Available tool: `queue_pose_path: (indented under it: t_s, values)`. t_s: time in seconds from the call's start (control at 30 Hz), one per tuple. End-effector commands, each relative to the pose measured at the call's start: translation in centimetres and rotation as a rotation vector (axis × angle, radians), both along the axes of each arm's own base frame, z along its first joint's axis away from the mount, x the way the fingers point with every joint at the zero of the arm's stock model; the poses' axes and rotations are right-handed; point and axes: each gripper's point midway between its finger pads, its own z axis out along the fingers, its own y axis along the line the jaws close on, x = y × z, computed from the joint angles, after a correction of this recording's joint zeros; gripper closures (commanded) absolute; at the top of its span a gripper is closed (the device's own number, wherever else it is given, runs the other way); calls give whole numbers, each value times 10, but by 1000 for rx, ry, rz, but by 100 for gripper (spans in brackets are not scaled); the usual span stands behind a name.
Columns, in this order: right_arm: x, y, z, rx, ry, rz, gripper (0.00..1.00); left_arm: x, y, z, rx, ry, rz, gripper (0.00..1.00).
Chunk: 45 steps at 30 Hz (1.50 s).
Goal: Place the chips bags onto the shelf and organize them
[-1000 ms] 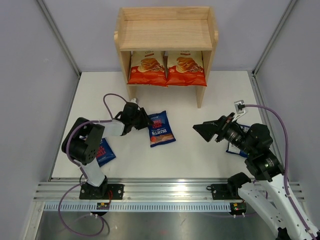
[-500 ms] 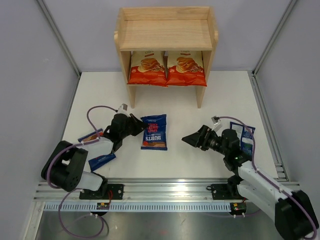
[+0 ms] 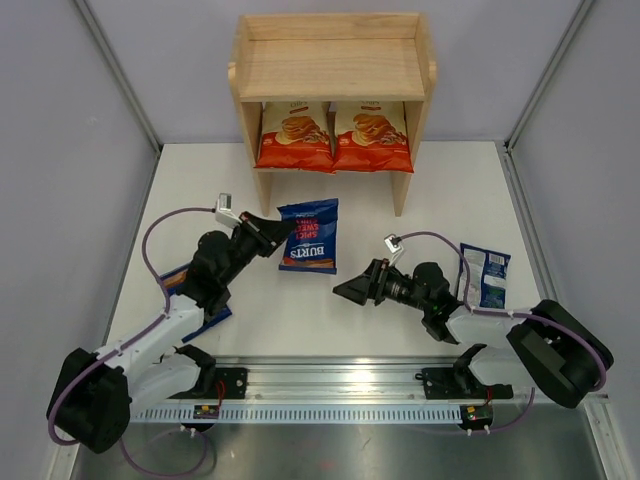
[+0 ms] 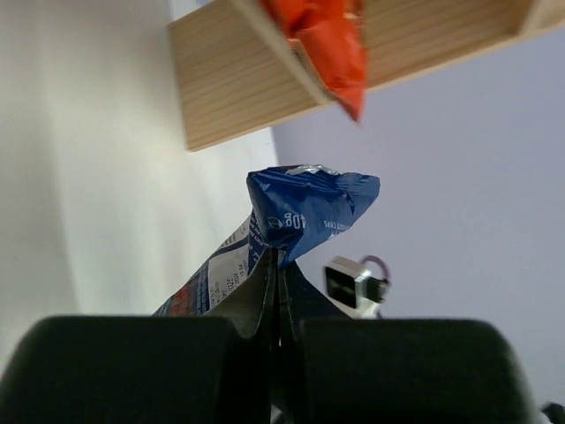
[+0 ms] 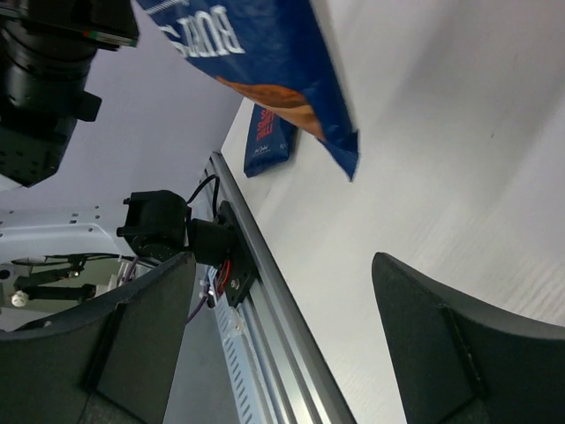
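Note:
The wooden shelf (image 3: 330, 68) stands at the back, with two cream-and-orange Cassava bags (image 3: 295, 135) (image 3: 372, 135) side by side on its lower tier. My left gripper (image 3: 278, 232) is shut on the left edge of a dark blue red-labelled Burts bag (image 3: 310, 237), held in front of the shelf. In the left wrist view the fingers (image 4: 265, 291) pinch the bag's corner (image 4: 305, 208). My right gripper (image 3: 350, 290) is open and empty, low, just right of that bag (image 5: 256, 53). A second dark blue Burts bag (image 3: 200, 300) lies under the left arm. The blue-and-white Burts bag (image 3: 488, 275) lies at the right.
The shelf's top tier (image 3: 330, 65) holds nothing. The shelf's legs (image 3: 400, 195) stand on the white table. The aluminium rail (image 3: 330, 375) with both arm bases runs along the near edge. Grey walls close in left and right.
My left gripper has carried the Burts bag up and back toward the shelf. My right arm has dropped low and moved left toward the bag, jaws still open.

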Motion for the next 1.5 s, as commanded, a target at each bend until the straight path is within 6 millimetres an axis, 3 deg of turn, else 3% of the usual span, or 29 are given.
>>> queue_pose_path:
  t_s: [0.0, 0.17, 0.43, 0.6, 0.8, 0.93, 1.03, 1.17, 1.47]
  values:
    - [16, 8, 46, 86, -264, -21, 12, -7, -5, 74, -97, -132, -17, 100]
    - [22, 11, 69, 65, -397, -17, 11, -30, -12, 120, -122, -192, -95, 100]
    - [27, 10, 119, 105, -563, -44, 11, -67, -15, 154, -306, -216, -149, 100]
    - [17, 20, 143, 236, -584, 6, 22, -89, -9, 179, -471, -271, -131, 100]
    - [-3, 27, 169, 374, -670, 55, 23, -92, -13, 180, -540, -219, -117, 100]
    - [-12, 28, 186, 432, -723, 47, 30, -91, -10, 173, -554, -183, -71, 100]
    - [-12, 22, 200, 471, -746, -2, 35, -88, -7, 166, -557, -155, -34, 100]
    - [-10, 19, 216, 511, -749, -40, 53, -84, -4, 156, -568, -123, -1, 100]
    - [-5, 11, 237, 555, -748, -102, 58, -77, 6, 136, -514, -59, 79, 100]
